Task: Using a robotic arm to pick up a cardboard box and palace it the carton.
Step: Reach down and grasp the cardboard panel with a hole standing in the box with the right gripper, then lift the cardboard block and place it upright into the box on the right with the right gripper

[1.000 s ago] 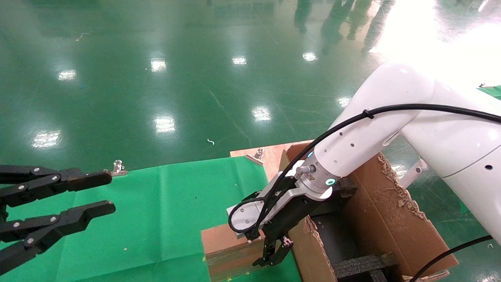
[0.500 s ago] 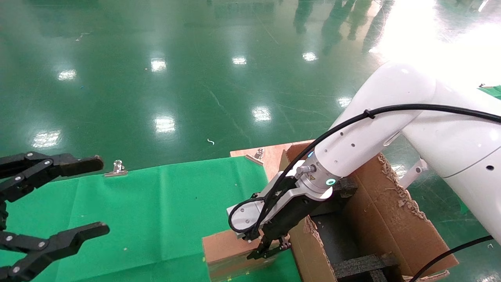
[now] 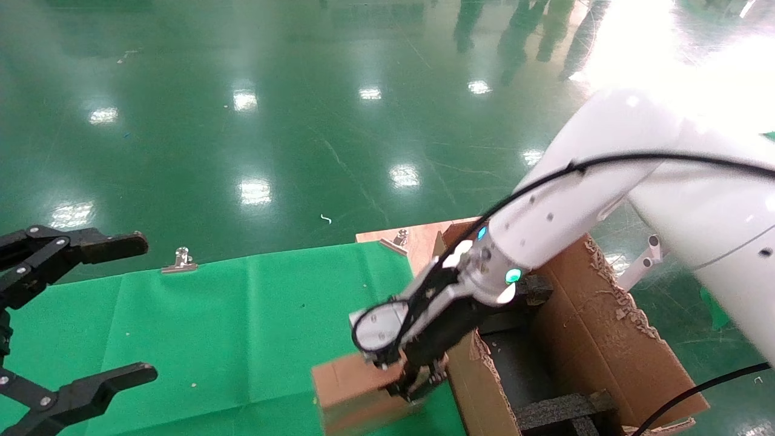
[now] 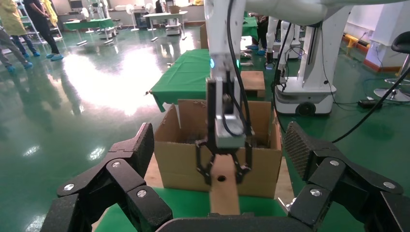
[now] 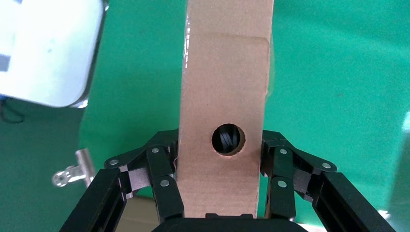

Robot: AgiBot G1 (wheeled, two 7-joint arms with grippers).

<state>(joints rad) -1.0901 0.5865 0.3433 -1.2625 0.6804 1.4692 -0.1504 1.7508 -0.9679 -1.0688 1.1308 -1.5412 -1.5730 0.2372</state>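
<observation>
Since a second ago: right gripper (image 3: 418, 383) has clamped the cardboard box (image 3: 357, 393) and tilted it | box at table (image 3: 242, 315) near edge, beside carton (image 3: 605, 345) | left gripper (image 3: 79, 315) parked, open | risk: box snagging carton's torn wall.

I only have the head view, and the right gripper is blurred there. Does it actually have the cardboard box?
Observer: Yes. In the right wrist view, the right gripper has its jaws pressed on both broad sides of the cardboard box, flanking its round hole.
Operator: Is the box over the carton yet?
Observer: No. The left wrist view shows it standing on edge in front of the carton, outside its near wall. The left gripper is open and apart from it.
</observation>
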